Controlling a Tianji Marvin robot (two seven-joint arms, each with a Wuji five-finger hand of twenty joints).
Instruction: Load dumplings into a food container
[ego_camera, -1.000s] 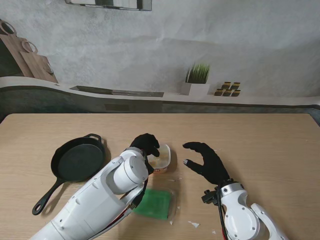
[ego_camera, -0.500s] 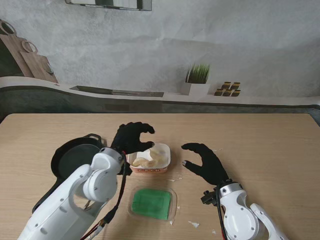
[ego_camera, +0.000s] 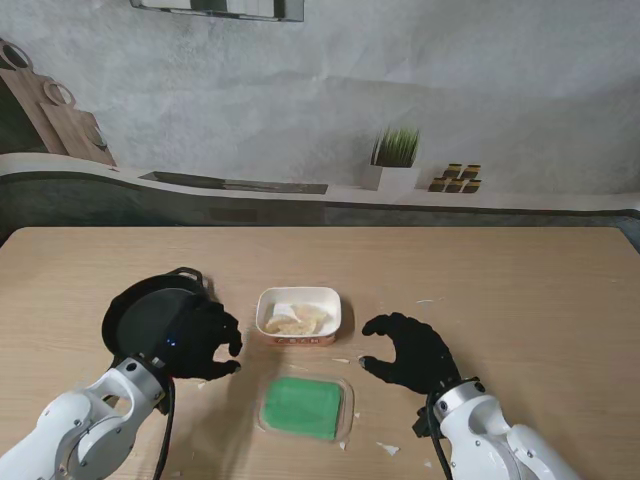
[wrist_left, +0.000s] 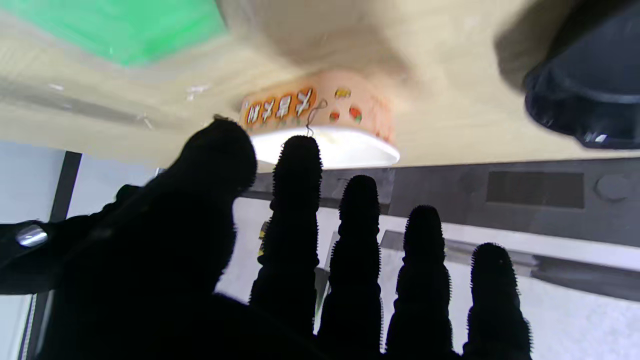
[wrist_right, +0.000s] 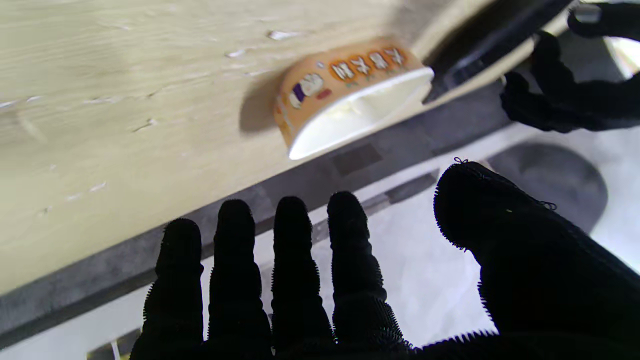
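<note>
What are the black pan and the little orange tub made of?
The pan looks like cast iron: matte black, thick-rimmed, one-piece handle. The tub seems to be thin plastic or coated paper: smooth white inside, printed orange wall. The pictures cannot settle which.

The right hand (wrist_right: 380, 280) has its fingers (wrist_right: 292, 260) spread and holds nothing. Past them, an orange food container (wrist_right: 345, 90) sits on the wooden table (wrist_right: 125, 110). The left hand (wrist_right: 565, 95) shows beyond it.

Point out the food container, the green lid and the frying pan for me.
food container (ego_camera: 335, 303), stand view, its white right rim.
green lid (ego_camera: 300, 406), stand view, middle of its top.
frying pan (ego_camera: 140, 318), stand view, its dark cooking surface.
</note>
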